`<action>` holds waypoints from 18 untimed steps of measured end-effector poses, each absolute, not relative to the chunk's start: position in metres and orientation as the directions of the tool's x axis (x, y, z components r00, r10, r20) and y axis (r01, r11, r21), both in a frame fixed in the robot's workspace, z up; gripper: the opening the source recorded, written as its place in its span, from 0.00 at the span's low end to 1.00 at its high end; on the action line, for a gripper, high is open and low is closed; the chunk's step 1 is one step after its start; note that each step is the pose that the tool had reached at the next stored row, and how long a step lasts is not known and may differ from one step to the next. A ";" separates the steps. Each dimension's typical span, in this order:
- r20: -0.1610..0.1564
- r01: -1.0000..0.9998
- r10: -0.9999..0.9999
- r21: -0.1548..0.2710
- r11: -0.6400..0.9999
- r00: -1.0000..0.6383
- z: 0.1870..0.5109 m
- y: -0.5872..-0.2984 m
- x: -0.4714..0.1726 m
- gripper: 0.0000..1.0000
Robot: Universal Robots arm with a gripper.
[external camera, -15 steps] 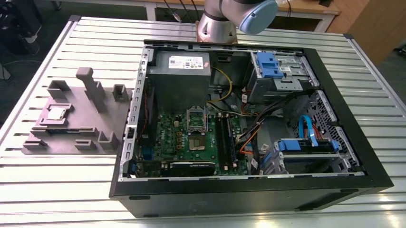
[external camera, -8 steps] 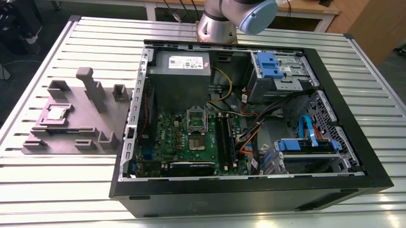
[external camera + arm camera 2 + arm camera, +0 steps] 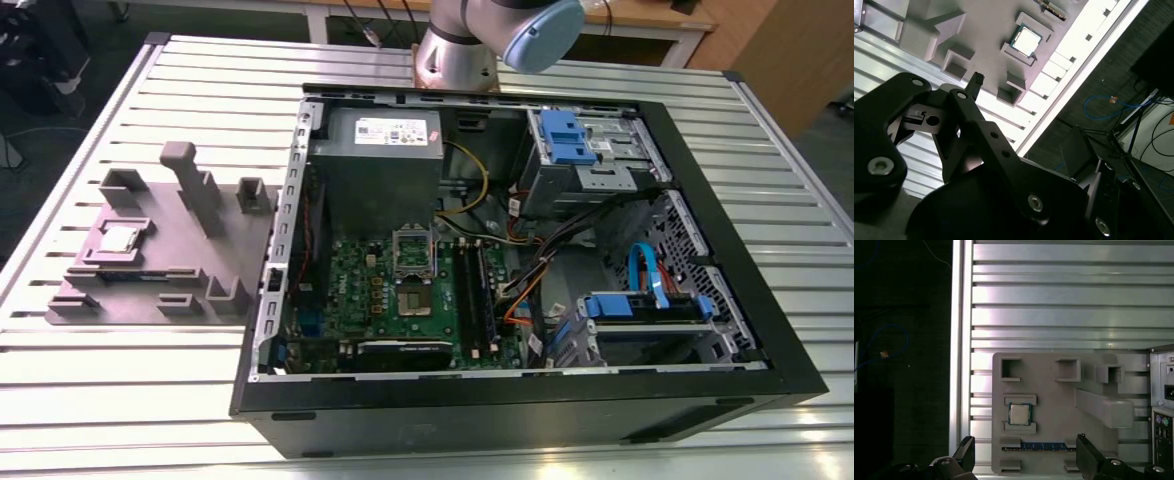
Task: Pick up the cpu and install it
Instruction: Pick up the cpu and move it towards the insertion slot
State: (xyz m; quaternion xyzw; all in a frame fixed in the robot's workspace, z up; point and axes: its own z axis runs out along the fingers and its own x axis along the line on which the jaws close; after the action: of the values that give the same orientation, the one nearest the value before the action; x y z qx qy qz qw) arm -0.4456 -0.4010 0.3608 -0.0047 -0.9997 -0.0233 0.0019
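Note:
The cpu [image 3: 120, 238] is a small silvery square lying flat in a recess of the grey-purple fixture [image 3: 200, 250], on the exterior view's left. Both wrist views look down on it from well above: cpu [image 3: 1019, 414], cpu [image 3: 1027, 41]. My gripper [image 3: 1025, 450] is open, its two dark fingertips [image 3: 966, 447] spread wide apart with nothing between them, hanging high over the fixture's edge. One fingertip [image 3: 975, 79] also shows in the second wrist view. The metal-framed socket [image 3: 416, 298] sits on the green motherboard inside the open computer case [image 3: 747, 330], its load plate raised.
The arm's elbow [image 3: 501, 30] rises behind the case. A grey power-supply box [image 3: 378, 150] and blue drive bays [image 3: 574, 135] fill the case's far side. A memory stick [image 3: 1046, 445] lies in the fixture beside the cpu. The slatted metal table [image 3: 1054, 305] ends at an edge [image 3: 957, 340] near the fixture.

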 end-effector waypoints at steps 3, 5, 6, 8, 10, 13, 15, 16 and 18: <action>0.004 0.009 0.009 0.047 0.999 -1.000 0.360 -0.401 -0.446 0.88; 0.004 0.009 0.009 0.047 0.999 -1.000 0.360 -0.401 -0.446 0.88; 0.004 0.009 0.009 0.047 0.999 -1.000 0.359 -0.401 -0.446 0.88; 0.004 0.009 0.009 0.047 0.999 -1.000 0.359 -0.401 -0.446 0.88; 0.004 0.009 0.009 0.047 0.999 -1.000 0.358 -0.401 -0.446 0.88; 0.004 0.009 0.009 0.046 0.999 -1.000 0.358 -0.401 -0.446 0.88; 0.004 0.009 0.009 0.047 0.999 -1.000 0.357 -0.401 -0.446 0.88; 0.004 0.009 0.009 0.046 0.999 -1.000 0.357 -0.401 -0.446 0.88; 0.004 0.009 0.009 0.047 0.999 -1.000 0.357 -0.401 -0.446 0.88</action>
State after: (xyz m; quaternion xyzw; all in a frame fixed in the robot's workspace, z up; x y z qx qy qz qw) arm -0.4456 -0.4010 0.3566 -0.0047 -0.9997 -0.0233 0.0019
